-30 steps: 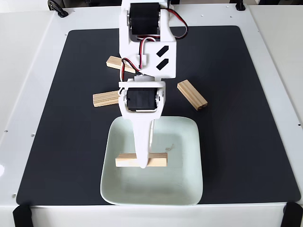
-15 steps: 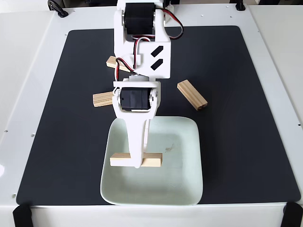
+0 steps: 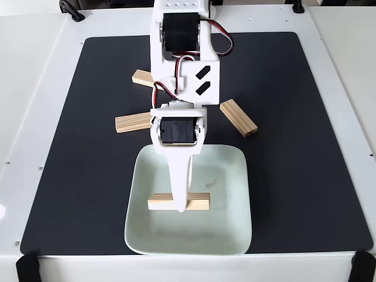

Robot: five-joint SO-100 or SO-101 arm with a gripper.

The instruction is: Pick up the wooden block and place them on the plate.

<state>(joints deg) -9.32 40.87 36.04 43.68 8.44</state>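
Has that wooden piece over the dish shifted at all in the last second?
Yes. The wooden block went left, then back right and slightly nearer the plate's front rim.

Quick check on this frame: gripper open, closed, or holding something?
Gripper: closed on a wooden block, held crosswise over the plate; whether the block touches the plate cannot be told.

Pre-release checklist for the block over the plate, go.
1. Held wooden block inside the plate rim: ok.
2. Hand shut on the block: ok, as far as the fixed view shows.
3. Block resting on the plate floor: cannot tell.
4. Block level: ok.
5. Three other blocks on the black mat, outside the plate: ok.
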